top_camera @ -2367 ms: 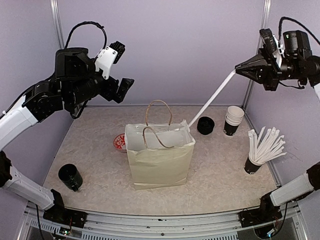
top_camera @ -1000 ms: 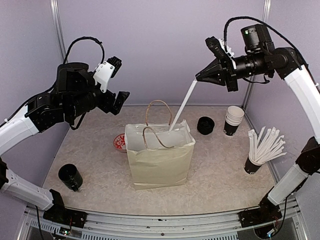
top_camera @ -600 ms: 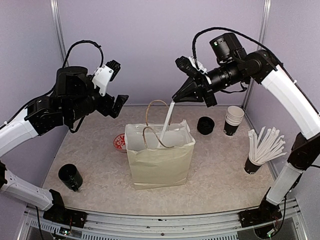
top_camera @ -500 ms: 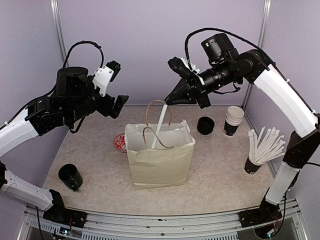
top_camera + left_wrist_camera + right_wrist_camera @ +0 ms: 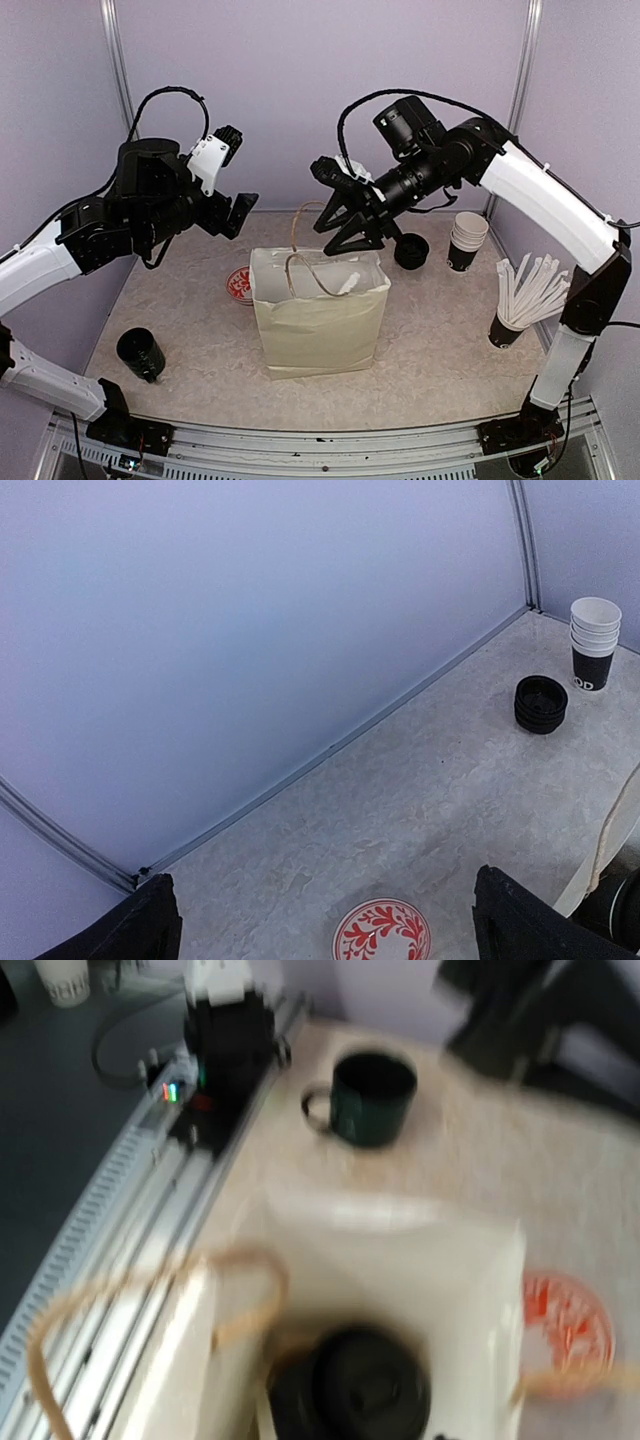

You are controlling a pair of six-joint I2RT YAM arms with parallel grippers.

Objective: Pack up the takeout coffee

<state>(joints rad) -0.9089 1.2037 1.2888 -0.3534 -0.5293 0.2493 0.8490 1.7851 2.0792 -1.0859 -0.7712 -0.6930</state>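
The takeout coffee (image 5: 365,1385), a black cup with its black lid on, stands at the bottom of the cream paper bag (image 5: 320,325); the right wrist view is blurred. From above, the cup is hidden by the bag's walls. My right gripper (image 5: 337,236) hovers just over the bag's back rim, its jaws apart and empty. A white stick (image 5: 347,285) leans inside the bag, free of the fingers. My left gripper (image 5: 240,175) hangs open high over the back left of the table, holding nothing; its fingers (image 5: 150,925) frame the bottom corners of the left wrist view.
A stack of black lids (image 5: 411,250) and nested cups (image 5: 466,240) stand at the back right. A black cup of white sticks (image 5: 525,300) is at the right edge. A red-patterned plate (image 5: 238,284) lies left of the bag. A dark mug (image 5: 140,354) sits front left.
My right arm swung left from the far right to over the bag, carrying the white stick down into it, then its jaws parted and the stick dropped inside. The left arm barely moved.
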